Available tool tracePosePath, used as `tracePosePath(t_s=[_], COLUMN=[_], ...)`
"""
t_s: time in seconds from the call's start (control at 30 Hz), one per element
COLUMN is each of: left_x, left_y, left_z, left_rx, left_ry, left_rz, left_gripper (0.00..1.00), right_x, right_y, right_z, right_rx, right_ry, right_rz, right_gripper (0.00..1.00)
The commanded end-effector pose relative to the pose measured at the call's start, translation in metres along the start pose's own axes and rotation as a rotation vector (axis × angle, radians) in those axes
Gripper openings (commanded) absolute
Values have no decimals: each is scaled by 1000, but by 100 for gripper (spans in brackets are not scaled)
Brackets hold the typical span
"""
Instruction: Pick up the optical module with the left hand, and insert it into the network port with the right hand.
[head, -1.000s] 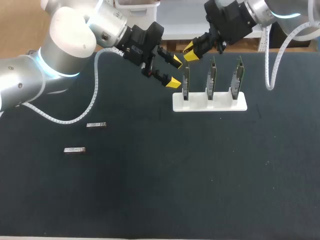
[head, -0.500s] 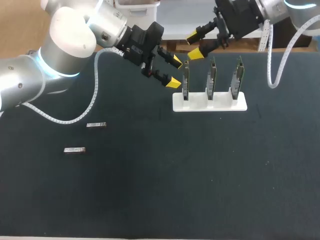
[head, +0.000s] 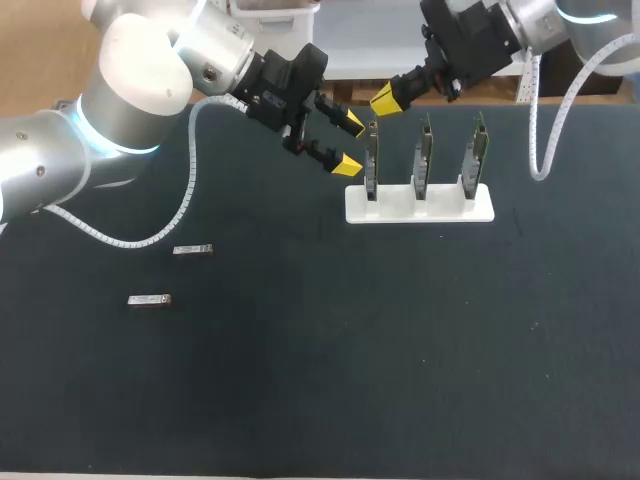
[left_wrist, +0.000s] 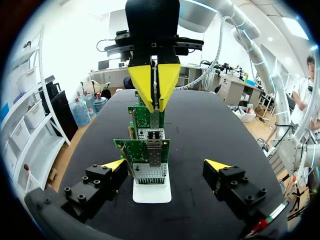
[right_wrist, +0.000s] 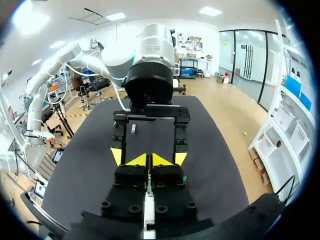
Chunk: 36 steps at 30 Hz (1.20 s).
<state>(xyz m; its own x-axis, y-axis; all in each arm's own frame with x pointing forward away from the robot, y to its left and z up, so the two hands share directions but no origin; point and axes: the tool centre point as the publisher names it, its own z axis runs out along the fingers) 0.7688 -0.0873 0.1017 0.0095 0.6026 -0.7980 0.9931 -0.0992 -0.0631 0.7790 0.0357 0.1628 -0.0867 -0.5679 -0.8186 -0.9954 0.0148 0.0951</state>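
You've got nothing legible here: any print on the circuit boards and the optical modules is too small to read.

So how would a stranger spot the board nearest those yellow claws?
Find the white stand on the dark table's far side, holding three upright green boards. It's the leftmost board, the only one with the left gripper and right gripper close by.

Silver module, second module, both flat
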Motion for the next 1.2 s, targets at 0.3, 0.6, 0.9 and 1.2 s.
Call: tracePosePath(t_s=[0.3, 0.6, 0.9, 1.2], left_x=[-1, -1, -1, -1], left_y=[1, 1, 1, 1], left_z=[0, 0, 0, 0], left_rx=[3, 3, 3, 3], left_ry=[6, 6, 6, 6], left_rz=[-3, -3, -3, -3], left_gripper=[100, 100, 100, 100], right_x=[5, 7, 10, 18], right_y=[-8, -9, -7, -7], right_z=[7, 9, 15, 18], right_rx=[-22, -35, -50, -50], right_ry=[16, 30, 48, 63], right_rz=[7, 12, 14, 29], right_gripper=[0, 0, 0, 0])
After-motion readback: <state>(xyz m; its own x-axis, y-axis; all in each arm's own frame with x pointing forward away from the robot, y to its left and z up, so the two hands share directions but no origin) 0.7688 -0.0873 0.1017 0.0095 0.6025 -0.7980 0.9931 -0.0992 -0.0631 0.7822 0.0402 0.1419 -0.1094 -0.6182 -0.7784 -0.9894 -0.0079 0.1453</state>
